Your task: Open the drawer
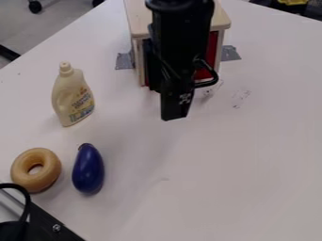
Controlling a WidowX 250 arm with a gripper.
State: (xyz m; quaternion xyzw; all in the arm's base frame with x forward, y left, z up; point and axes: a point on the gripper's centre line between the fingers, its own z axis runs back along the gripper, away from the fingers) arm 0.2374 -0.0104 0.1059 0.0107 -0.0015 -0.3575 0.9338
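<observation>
Nr desk's [252,155] far end, red drawer [213,44] in wooden cabinet [220,20], partly behind arm [182,42]; can't tell if fingers [176,101] clenched or released. Poss. slip w/ off-ctr approach.

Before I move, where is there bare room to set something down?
The widest bare patch of white table spans from the blue toy eggplant to the picture's right edge, below the end effector. Picture left is crowded: detergent bottle, eggplant and toy doughnut. The end effector crowds the drawer cabinet.

The black arm [179,44] hangs down at top centre (very nearly upright)
</observation>
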